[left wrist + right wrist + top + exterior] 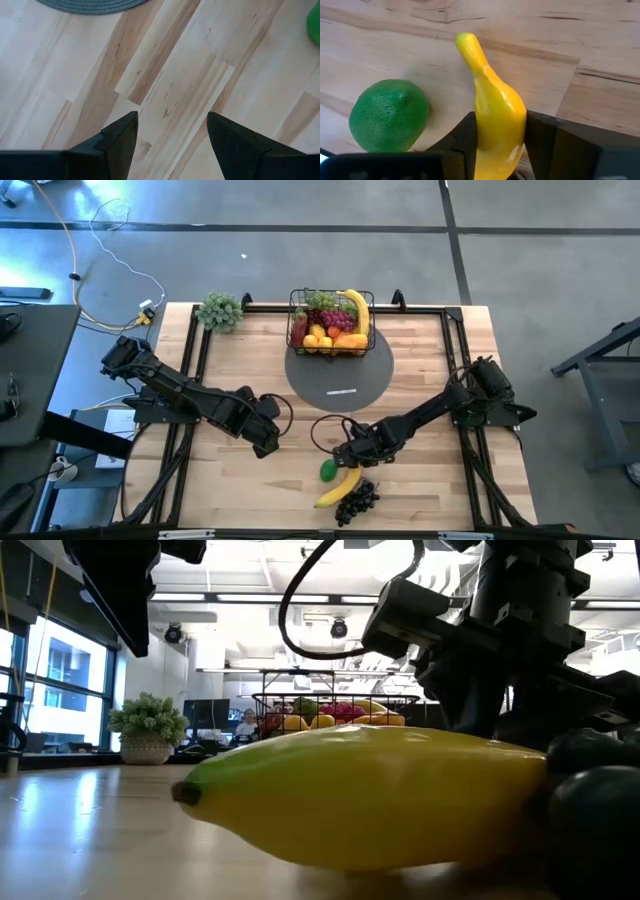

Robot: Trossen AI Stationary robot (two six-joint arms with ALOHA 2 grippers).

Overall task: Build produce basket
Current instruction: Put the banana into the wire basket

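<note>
The right gripper (pixel 500 145) is clamping its fingers on a yellow banana (pixel 338 487) lying near the table's front edge beside a green lime (pixel 328 470), ready to carry it to the basket (pixel 332 323) already filling on the grey mat (pixel 340 375), while the left gripper (pixel 172 137) is waiting apart over bare wood.

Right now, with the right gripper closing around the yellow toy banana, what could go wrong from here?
1. The right gripper holds the curved yellow toy banana near one end, so it may swing or slip when lifted.
2. The round green fruit and dark grape bunch lie close by and could get knocked.
</note>
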